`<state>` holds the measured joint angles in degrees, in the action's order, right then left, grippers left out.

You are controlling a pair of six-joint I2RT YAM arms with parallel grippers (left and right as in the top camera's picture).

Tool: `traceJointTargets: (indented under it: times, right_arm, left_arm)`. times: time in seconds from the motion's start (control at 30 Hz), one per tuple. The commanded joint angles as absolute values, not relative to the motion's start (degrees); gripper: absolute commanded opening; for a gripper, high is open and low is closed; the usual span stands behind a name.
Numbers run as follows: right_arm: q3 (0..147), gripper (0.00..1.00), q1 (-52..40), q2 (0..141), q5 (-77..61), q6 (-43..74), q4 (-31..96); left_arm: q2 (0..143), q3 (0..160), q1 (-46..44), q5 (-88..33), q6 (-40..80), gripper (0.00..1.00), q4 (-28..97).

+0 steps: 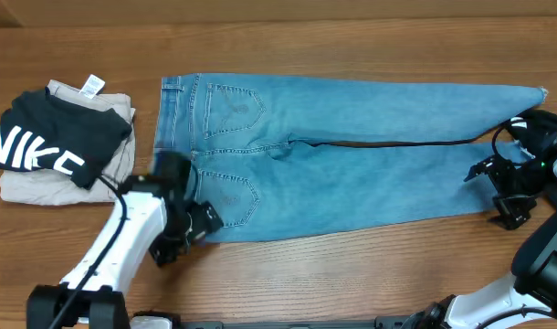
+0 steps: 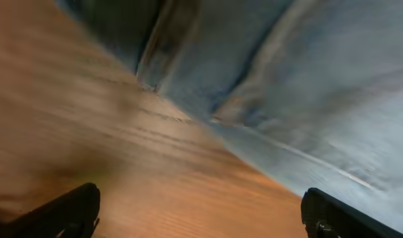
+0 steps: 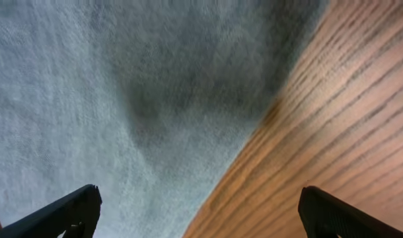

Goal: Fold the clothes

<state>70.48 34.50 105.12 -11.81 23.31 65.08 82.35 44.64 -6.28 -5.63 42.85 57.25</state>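
Across the middle of the wooden table [image 1: 352, 292] I see the jeans [image 1: 370, 146] lying flat, back pockets up, waistband to the left and legs running right. My left gripper [image 2: 200, 213] hangs wide open and empty at the near waistband corner. My right gripper [image 3: 200, 213] is just as wide, holding nothing, over the near leg's hem. At far left, a black top [image 1: 50, 137] sits on a folded beige garment [image 1: 41, 187].
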Motion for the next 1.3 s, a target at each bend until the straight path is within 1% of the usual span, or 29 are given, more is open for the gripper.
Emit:
traceJointTargets:
  times: [0.0,0.07,0.13,0.2,0.27,0.3,0.37,0.4,0.43,0.5,0.57,0.67,0.7,0.77,0.8,1.0,1.07,1.1,1.13,1.2,1.23,1.27]
  right_arm:
    - [70.02,1.00,34.74,103.96,-12.99,24.29,64.75]
    - [70.02,1.00,34.74,103.96,-13.15,24.29,64.75]
    - [70.02,1.00,34.74,103.96,-13.13,24.29,64.79]
    - [70.02,1.00,34.74,103.96,-13.13,24.29,64.95]
    - [70.02,1.00,34.74,103.96,-13.13,24.29,64.95]
    - [70.02,1.00,34.74,103.96,-13.13,24.29,64.95]
    - [70.02,1.00,34.74,103.96,-13.13,24.29,64.99]
    - [70.02,1.00,34.74,103.96,-13.13,24.29,64.99]
    - [70.02,1.00,34.74,103.96,-13.13,24.29,64.97]
    - [70.02,1.00,34.74,103.96,-13.13,24.27,65.06]
    - [70.02,1.00,34.74,103.96,-13.10,24.25,65.49]
    - [69.52,1.00,34.74,103.96,-12.25,24.27,66.13]
    - [68.73,1.00,34.74,103.96,-10.15,24.45,66.26]
    - [66.00,1.00,34.81,103.96,-2.70,30.26,64.97]
    - [64.82,1.00,34.98,103.96,-0.86,32.45,63.05]
    - [58.24,1.00,35.22,103.96,-9.37,33.28,46.54]
    - [58.11,0.86,35.20,103.96,-12.08,33.26,43.51]
    - [58.13,0.67,35.20,103.96,-12.34,33.26,42.72]
    - [58.13,0.28,35.22,103.96,-12.12,33.30,42.72]
    - [58.13,0.08,35.33,103.96,-12.08,33.28,43.38]
    - [58.13,0.04,35.38,103.96,-11.64,33.30,43.99]
    - [58.19,0.04,35.38,103.94,-11.25,33.28,44.66]
  left_arm:
    - [81.76,37.78,-6.35,-6.24,53.19,1.00,49.41]
    - [81.76,35.42,-6.35,-4.45,56.27,0.98,44.12]
    - [81.76,34.44,-6.37,-3.70,56.40,0.87,40.60]
    - [81.76,34.44,-6.37,0.08,56.38,0.70,39.66]
    - [81.93,34.44,-6.35,4.75,55.64,0.47,38.37]
    - [82.06,34.44,-6.35,4.86,55.20,0.38,37.69]
    - [82.11,34.44,-6.37,4.91,54.63,0.31,36.62]
    - [82.11,34.44,-6.35,5.39,50.63,0.28,34.09]
    - [82.11,34.46,-6.35,5.54,48.31,0.22,32.58]
    - [82.08,34.89,-6.35,4.40,47.33,0.06,31.35]
    - [82.04,35.99,-6.35,0.47,47.00,0.04,31.86]
    - [81.91,39.46,-6.35,0.25,46.65,0.04,36.71]
    - [81.89,40.62,-6.35,0.56,46.33,0.04,37.89]
    - [81.91,42.87,-6.35,0.71,44.47,0.04,39.00]
    - [81.89,43.62,-6.35,0.71,43.77,0.04,39.05]
    - [81.91,45.69,-6.35,0.71,41.93,0.04,40.82]
    - [81.91,45.69,-6.35,0.93,41.93,0.04,41.98]
    - [81.91,45.69,-6.35,1.06,41.91,0.04,42.41]
    - [81.91,45.69,-6.35,1.13,41.91,0.04,42.96]
    - [81.89,45.76,-6.35,1.10,41.91,0.04,43.57]
    - [81.89,45.82,-6.35,1.50,41.91,0.04,43.92]
    - [81.87,45.87,-6.35,2.11,41.91,0.04,44.21]
